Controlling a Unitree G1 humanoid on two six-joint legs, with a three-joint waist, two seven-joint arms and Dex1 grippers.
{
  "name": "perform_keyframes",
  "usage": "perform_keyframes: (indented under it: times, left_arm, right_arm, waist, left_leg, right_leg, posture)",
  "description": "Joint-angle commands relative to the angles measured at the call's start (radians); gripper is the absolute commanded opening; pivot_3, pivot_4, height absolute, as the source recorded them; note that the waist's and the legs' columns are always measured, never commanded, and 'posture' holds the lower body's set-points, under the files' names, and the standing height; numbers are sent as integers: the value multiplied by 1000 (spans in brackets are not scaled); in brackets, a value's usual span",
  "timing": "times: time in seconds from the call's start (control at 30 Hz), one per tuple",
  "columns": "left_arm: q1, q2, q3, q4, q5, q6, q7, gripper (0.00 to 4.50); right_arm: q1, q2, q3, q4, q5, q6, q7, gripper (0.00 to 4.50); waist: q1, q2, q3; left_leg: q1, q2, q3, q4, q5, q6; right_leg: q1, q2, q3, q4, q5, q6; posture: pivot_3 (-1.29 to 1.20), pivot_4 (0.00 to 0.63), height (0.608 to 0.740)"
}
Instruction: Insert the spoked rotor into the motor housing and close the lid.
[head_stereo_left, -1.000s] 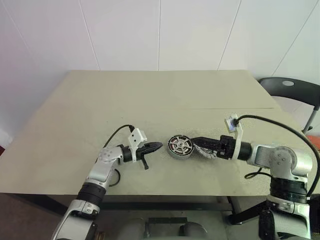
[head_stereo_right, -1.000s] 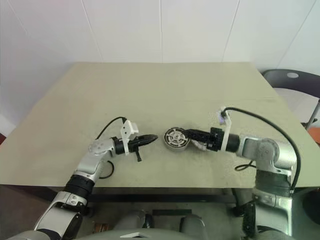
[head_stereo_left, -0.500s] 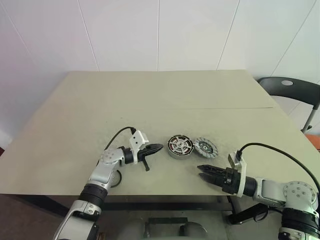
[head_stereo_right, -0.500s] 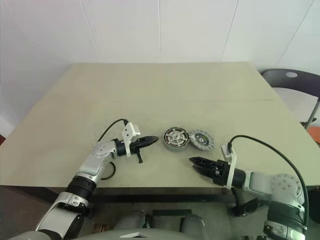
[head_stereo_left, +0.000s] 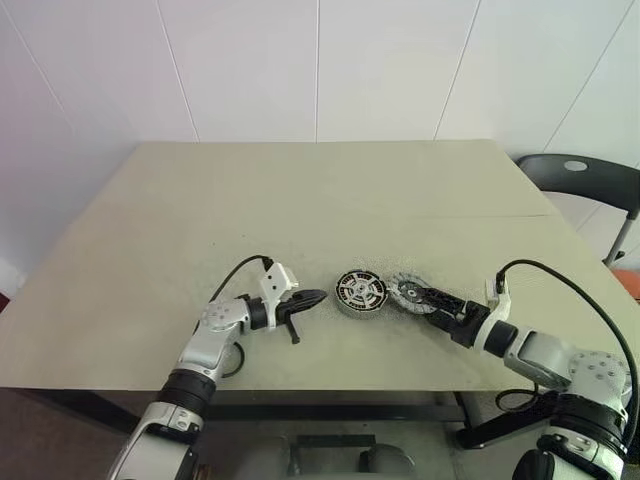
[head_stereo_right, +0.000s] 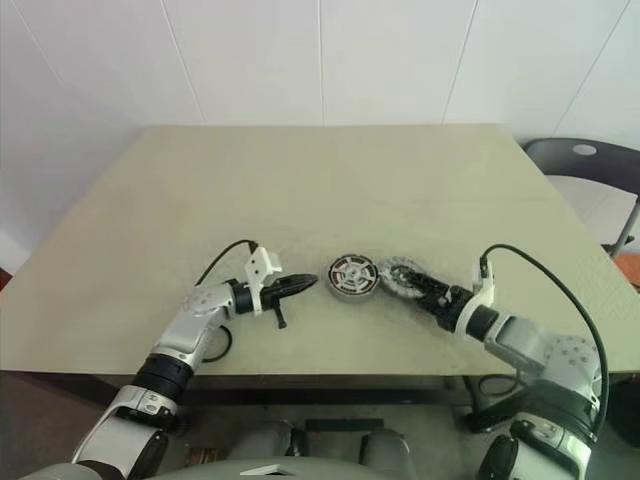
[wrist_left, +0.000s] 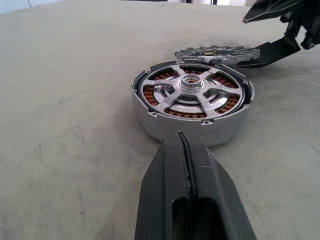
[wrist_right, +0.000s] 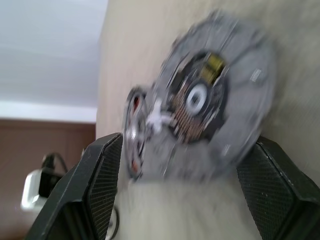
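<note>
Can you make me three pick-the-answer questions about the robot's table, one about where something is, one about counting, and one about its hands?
1. Where is the flat grey round disc?
A. Beside the silver round puck with copper windings
B. On top of it
C. On the black chair

2. How many round parts lie on the beige table?
A. One
B. Two
C. Four

3. How is the left hand?
A. Wide open
B. Holding the puck
C. Shut, holding nothing

Answers:
1 A: the head views show the two side by side.
2 B: only the puck and the disc lie there.
3 C: the left wrist view shows its black fingers pressed together, short of the puck.
</note>
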Motion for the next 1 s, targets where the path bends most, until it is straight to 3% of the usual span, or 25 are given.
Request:
perform_keyframes:
  times: [0.03,0.13,0.4,0.63,1.0]
  left_arm:
    - [-4,0,-4,-12,7,-13,4,0]
    - [-5,1,-5,-9,11,-12,6,0]
    - [-8,-1,-8,-1,17,-15,10,0]
    - [-12,-5,-13,9,24,-18,11,0]
    - [-22,-7,-14,24,37,-18,12,0]
  right_arm:
    - [-28,19,3,-27,4,-49,-23,3386]
    - [-26,20,52,-75,-14,-70,-10,2731]
    - [-72,-11,114,-90,-96,-201,23,136]
    - [-102,-45,215,-171,-185,-302,105,119]
    - [-66,-260,594,-451,-535,-573,386,119]
  waist:
    - [0,0,0]
    - [0,0,0]
    - [0,1,0]
    - [1,2,1]
    - [2,4,2]
  left_leg:
    - [0,0,0,0,0,0]
    - [0,0,0,0,0,0]
    - [0,0,0,0,0,0]
    - [-1,0,0,0,0,0]
    - [-2,0,0,0,0,1]
  right_leg:
    - [0,0,0,0,0,0]
    - [0,0,0,0,-1,-1]
    - [0,0,0,0,-2,-3]
    - [-1,-1,0,-1,-2,-3]
    - [-5,-1,0,-1,-2,-3]
  posture:
    - [0,0,740]
    - [0,0,740]
    - [0,0,740]
    - [0,0,740]
    - [0,0,740]
